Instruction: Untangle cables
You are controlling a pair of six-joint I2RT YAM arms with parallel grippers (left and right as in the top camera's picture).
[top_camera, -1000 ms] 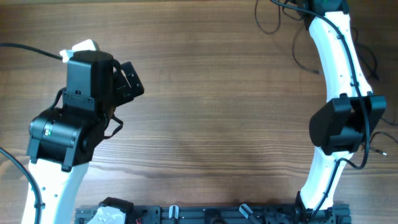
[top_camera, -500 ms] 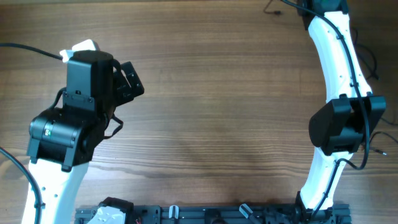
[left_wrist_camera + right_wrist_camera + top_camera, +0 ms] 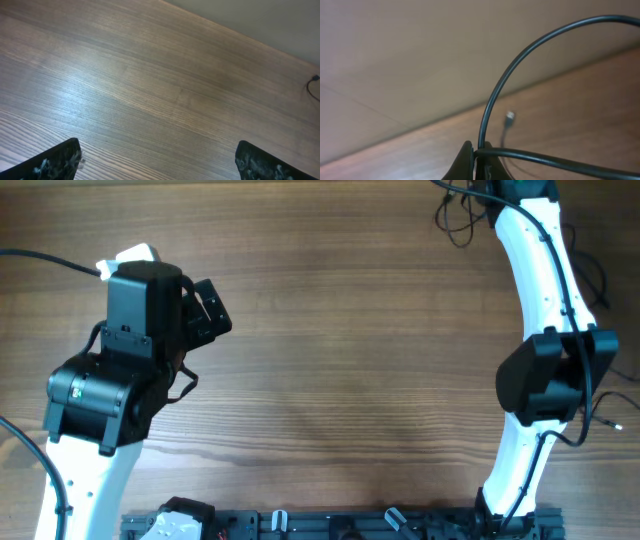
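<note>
Overhead, the cables [image 3: 452, 220] loop thinly at the worktop's [image 3: 350, 330] far right corner, against its back edge, beside the right arm [image 3: 545, 270]. Open wood spreads from there to the left arm [image 3: 110, 390]. The right end effector [image 3: 477, 159] is pinched tight on one strand, with a plug end [image 3: 509, 116] just beyond. The left end effector [image 3: 160, 162] gapes wide, well apart from the cables, holding nothing.

- Two arms: left arm [image 3: 100, 395], right arm [image 3: 548, 375].
- Two claws: left claw [image 3: 160, 162], right claw [image 3: 476, 162].
- Thin black cables [image 3: 491, 102], looped at upper right of overhead frame: strand count unclear.
- Two plug ends [image 3: 509, 116] showing.
- One wooden bench [image 3: 350, 360].
- One white item [image 3: 135, 255], upper left, partly hidden.
</note>
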